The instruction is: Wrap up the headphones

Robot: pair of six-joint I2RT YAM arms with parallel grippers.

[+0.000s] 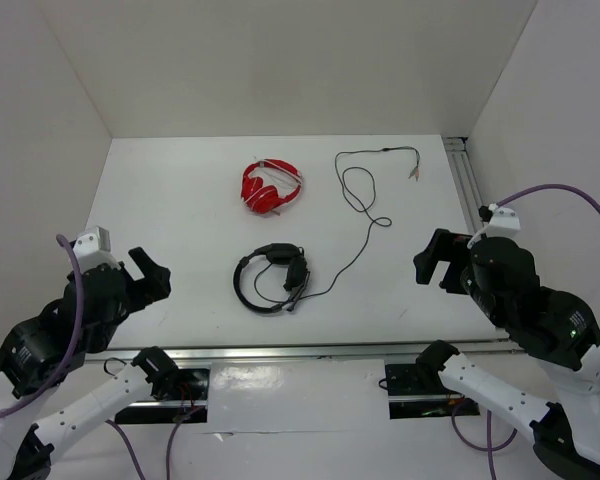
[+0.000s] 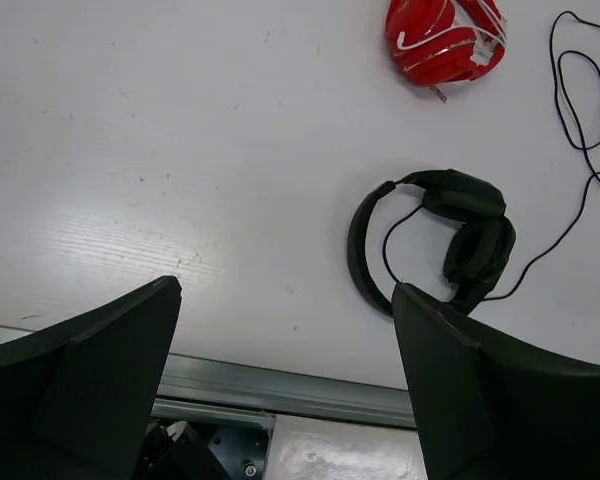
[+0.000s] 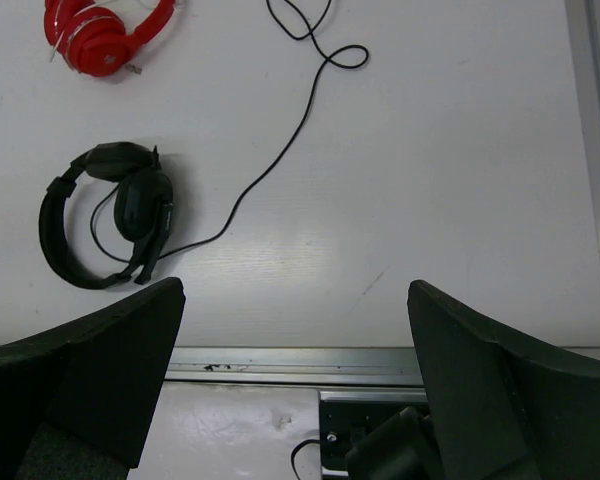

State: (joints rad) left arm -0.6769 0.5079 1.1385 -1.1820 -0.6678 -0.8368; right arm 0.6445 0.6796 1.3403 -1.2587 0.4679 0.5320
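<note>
**Item 1. Black over-ear headphones (image 1: pixel 272 279) with a thin headband and padded round earcups.** They lie flat on the white table (image 1: pixel 180 230), near its front-centre. The headband curves to the left and the two earcups are bunched together on the right of the loop. They sit between the two arms, well apart from both.

**Item 2. Long thin black cable (image 1: pixel 363 243).** It leaves the earcup side of the headset and runs loose to the right and away across the table. It makes a small loop and then a larger one. Its plug ends (image 1: pixel 415 165) lie near the far right corner. None of it is wound on the headset.

**Item 3. Left gripper (image 1: pixel 150 277).** It is held above the near left part of the table. Its jaws stand wide apart with nothing between them. From the left wrist camera, the headset (image 2: pixel 435 245) lies ahead of the jaws and off to the right, just beyond the tip of the right-hand finger (image 2: pixel 450 360). It is outside the gap.

**Item 4. Right gripper (image 1: pixel 435 262).** It is held above the near right part of the table, jaws likewise wide apart and empty. From the right wrist camera, the headset (image 3: pixel 105 215) lies ahead and to the left, beyond the left-hand finger (image 3: pixel 120 350). The cable crosses the table ahead of the gap.

**Item 5. Small red headphones (image 1: pixel 271 186) with white trim.** They lie folded farther back on the table, apart from the black set.

**Item 6. Aluminium rail (image 1: pixel 330 352).** It runs along the table's near edge.
</note>
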